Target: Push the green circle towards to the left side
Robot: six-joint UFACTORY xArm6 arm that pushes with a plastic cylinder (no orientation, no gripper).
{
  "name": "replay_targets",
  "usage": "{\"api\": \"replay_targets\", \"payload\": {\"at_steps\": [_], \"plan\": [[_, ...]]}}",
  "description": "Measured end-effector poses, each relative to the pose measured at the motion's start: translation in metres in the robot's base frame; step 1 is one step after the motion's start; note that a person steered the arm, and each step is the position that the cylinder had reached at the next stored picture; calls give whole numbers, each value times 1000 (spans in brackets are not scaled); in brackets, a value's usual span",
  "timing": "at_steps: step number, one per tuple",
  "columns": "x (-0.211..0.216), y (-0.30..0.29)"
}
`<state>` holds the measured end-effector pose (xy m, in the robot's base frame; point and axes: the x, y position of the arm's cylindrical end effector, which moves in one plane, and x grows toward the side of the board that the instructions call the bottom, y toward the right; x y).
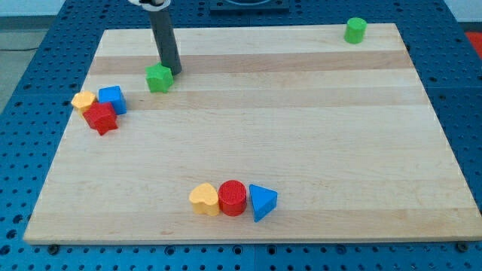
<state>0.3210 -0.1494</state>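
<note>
The green circle [355,30] is a small green cylinder at the view's top right corner of the wooden board [301,128]. My tip [172,71] is far from it, at the view's upper left. The tip rests right beside a green star-shaped block [159,77], at that block's upper right edge, touching or nearly touching it. The dark rod rises from the tip towards the view's top.
A yellow hexagon [83,100], a blue block [112,98] and a red star [100,117] cluster at the view's left. A yellow heart [204,199], a red cylinder [233,198] and a blue triangle [262,201] sit in a row near the view's bottom.
</note>
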Motion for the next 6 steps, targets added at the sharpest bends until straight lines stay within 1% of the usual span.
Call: {"api": "replay_targets", "payload": {"at_steps": [2,3,4,6], "plan": [[39,-17],[51,-19],[56,1],[51,180]]}}
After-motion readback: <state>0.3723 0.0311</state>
